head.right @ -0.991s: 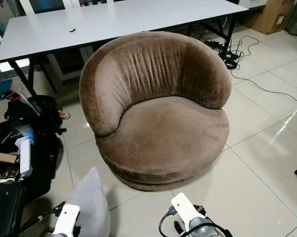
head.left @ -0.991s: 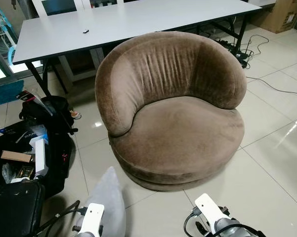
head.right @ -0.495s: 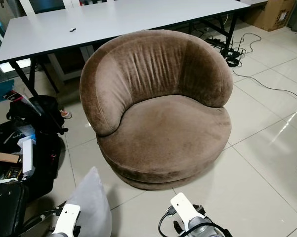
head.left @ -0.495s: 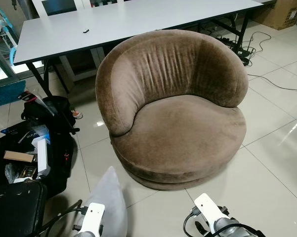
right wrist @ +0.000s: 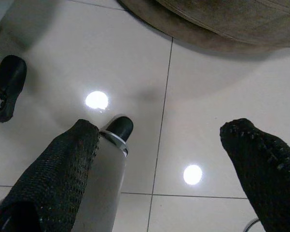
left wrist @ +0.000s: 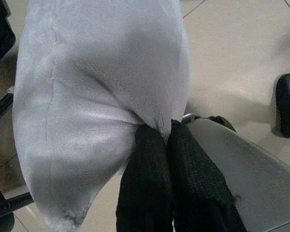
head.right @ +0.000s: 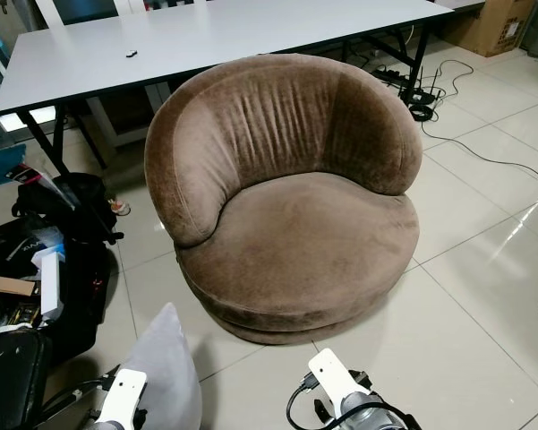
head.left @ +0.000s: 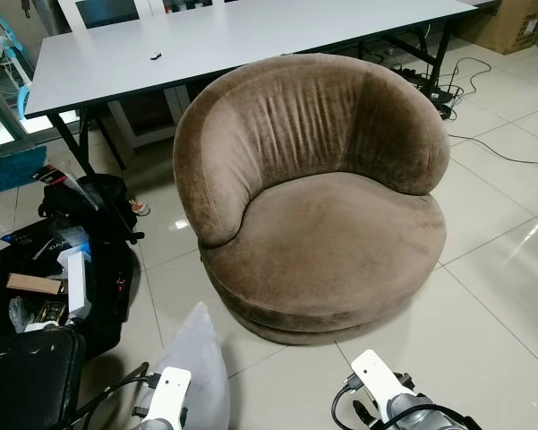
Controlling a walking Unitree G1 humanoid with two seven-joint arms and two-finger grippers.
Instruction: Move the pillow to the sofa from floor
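At the lower left of the frame, the left gripper (left wrist: 159,133) holds the grey pillow (left wrist: 96,96) by one pinched edge, jaws clamped on the fabric above the tiled floor (head.left: 501,269). The brown sofa (head.left: 313,197) fills the centre of the frame; the right gripper (right wrist: 159,159) hangs at lower right, jaws spread wide.

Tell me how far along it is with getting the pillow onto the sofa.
Done: the left gripper has its jaws shut on a fold of the grey pillow, which is held up beside the robot. In hand: carrying it; the brown sofa stands just ahead. Left: placing the pillow on the seat, which holds nothing yet, and letting go. The right gripper hangs open over the floor tiles.
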